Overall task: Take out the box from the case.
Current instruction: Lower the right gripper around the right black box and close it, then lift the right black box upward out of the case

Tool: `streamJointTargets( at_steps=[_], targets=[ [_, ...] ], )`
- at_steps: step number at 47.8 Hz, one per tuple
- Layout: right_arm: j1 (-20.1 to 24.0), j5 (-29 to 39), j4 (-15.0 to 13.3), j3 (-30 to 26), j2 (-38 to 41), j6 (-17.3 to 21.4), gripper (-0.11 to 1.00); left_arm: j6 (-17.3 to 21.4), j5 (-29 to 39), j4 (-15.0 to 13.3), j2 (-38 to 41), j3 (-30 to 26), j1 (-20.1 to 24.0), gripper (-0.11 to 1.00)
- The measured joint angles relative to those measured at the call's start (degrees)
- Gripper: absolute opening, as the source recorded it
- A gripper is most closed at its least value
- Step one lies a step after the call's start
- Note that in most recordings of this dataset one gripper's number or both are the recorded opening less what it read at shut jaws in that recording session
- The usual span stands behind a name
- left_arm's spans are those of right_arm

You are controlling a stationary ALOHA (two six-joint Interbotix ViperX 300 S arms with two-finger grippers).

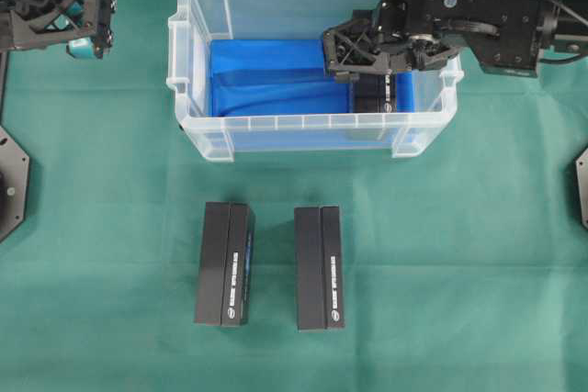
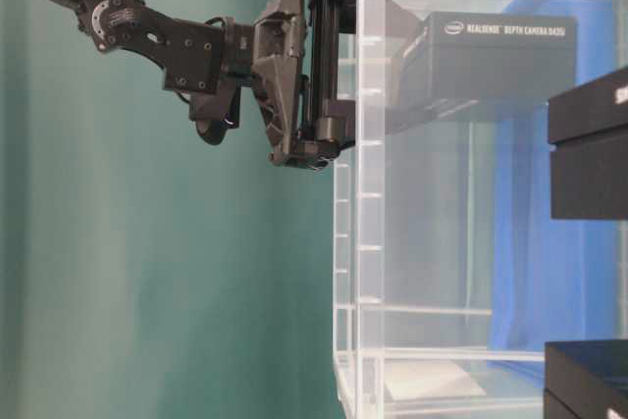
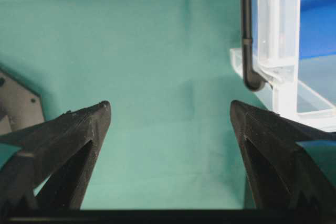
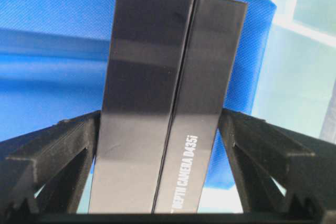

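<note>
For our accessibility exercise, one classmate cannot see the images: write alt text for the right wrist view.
A black box printed "DEPTH CAMERA D435i" stands between the two open fingers of the right gripper, which flank its sides. Behind it lie the blue lining and the clear wall of the case.

The black box (image 2: 496, 66) inside the clear case (image 2: 412, 242) is showing white print on its side in the table-level view, reading "intel REALSENSE DEPTH CAMERA D435i", though the small logo is barely legible. From the right wrist view, the same box (image 4: 163, 108) is displaying "DEPTH CAMERA D435i" running along its narrow edge. The two boxes (image 1: 224, 264) (image 1: 320, 267) lying on the green cloth are carrying similar white lettering, too small to read overhead.
</note>
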Motion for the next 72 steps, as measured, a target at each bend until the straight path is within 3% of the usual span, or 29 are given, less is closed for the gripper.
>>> streamJointTargets(
  at_steps=[4,9,49,72],
  targets=[
    [0.0,0.0,-0.09,0.09,0.0,0.0,0.84,0.09,0.0,0.0,0.0,0.0,0.0,0.95],
    [0.0,0.0,-0.09,0.0,0.0,0.0,0.67,0.0,0.0,0.0,0.0,0.0,-0.09,0.95],
    [0.0,-0.35,-0.09,0.0,0.0,0.0,0.67,0.18,0.0,0.0,-0.88,1.14,-0.09,0.95],
    [-0.18,7.21,-0.09,-5.54,0.26,0.09,0.67,0.18,0.0,0.09,-0.88,1.14,0.0,0.95]
  ],
)
